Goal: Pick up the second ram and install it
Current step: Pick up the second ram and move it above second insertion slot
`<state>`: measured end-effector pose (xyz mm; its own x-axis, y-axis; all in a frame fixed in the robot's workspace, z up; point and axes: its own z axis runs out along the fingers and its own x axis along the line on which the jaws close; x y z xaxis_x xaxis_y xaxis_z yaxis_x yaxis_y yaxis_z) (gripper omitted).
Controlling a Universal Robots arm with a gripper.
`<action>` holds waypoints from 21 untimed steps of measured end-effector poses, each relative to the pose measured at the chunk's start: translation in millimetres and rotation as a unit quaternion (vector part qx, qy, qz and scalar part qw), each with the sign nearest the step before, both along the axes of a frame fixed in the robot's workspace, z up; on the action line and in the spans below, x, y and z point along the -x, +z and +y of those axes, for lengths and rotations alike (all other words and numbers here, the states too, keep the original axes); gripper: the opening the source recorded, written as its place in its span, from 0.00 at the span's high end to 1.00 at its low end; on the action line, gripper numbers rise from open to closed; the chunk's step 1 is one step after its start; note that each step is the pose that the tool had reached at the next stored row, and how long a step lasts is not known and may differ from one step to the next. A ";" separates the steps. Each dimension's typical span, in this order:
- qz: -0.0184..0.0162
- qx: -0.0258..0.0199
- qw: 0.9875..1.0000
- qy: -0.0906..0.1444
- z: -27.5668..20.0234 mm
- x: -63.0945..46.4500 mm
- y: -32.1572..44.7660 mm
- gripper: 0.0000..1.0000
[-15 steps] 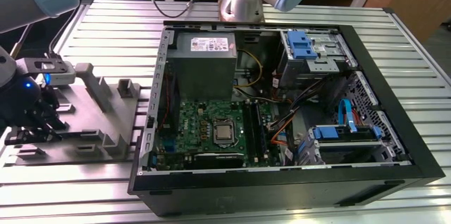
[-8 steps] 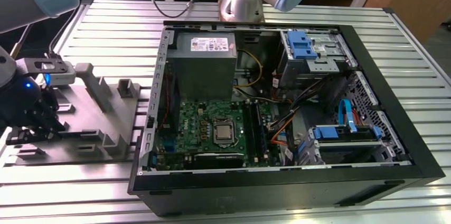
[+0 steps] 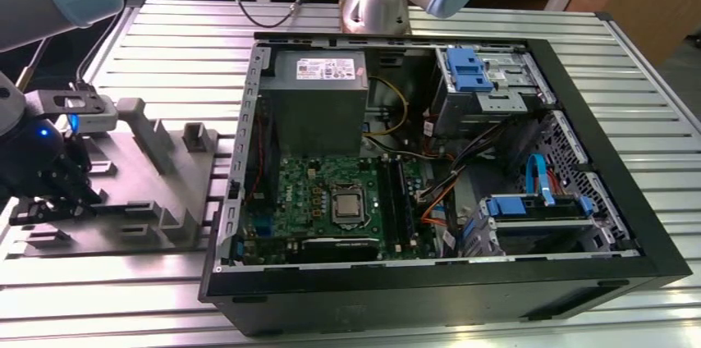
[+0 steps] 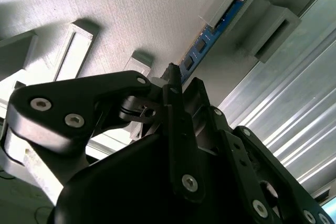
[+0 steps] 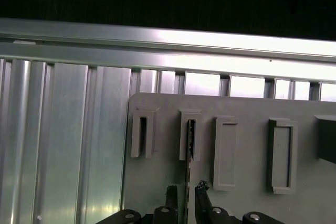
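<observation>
One thin blue-green memory stick in grey slotted fixture, 9 o'clock of black PC case; black gripper straddles it w/ narrow gap. Off-ctr squeeze could tilt/jam it.

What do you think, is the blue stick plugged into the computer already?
No, in the second wrist view the second ram sits in a slot of the grey holder.

The fixture plate, with the second ram in a slot, lies at the exterior view's left of the computer case.
</observation>
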<state>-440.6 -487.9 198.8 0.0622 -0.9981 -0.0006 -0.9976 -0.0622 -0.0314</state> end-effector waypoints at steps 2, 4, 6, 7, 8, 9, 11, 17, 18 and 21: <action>0.000 0.000 1.000 0.000 0.0 0.0 0.0 0.73; 0.000 0.000 1.000 0.000 0.0 0.0 -0.1 0.75; 0.000 0.000 1.000 0.000 0.0 0.0 -0.1 0.81; 0.000 0.000 1.000 0.000 0.0 0.0 -0.1 0.81; 0.000 0.000 1.000 0.000 0.0 0.0 -0.2 0.81; 0.000 0.000 1.000 0.000 0.0 0.0 -0.2 0.81; 0.000 0.000 1.000 0.000 0.0 0.0 -0.2 0.81; 0.000 0.000 1.000 0.000 0.0 0.0 -0.3 0.82; 0.000 0.000 1.000 0.000 0.0 0.1 -0.3 0.88; 0.000 0.000 1.000 0.000 0.0 0.0 -0.4 0.88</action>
<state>-440.7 -487.8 198.4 0.0622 -0.9981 -0.0007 -0.9976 -0.0621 -0.0313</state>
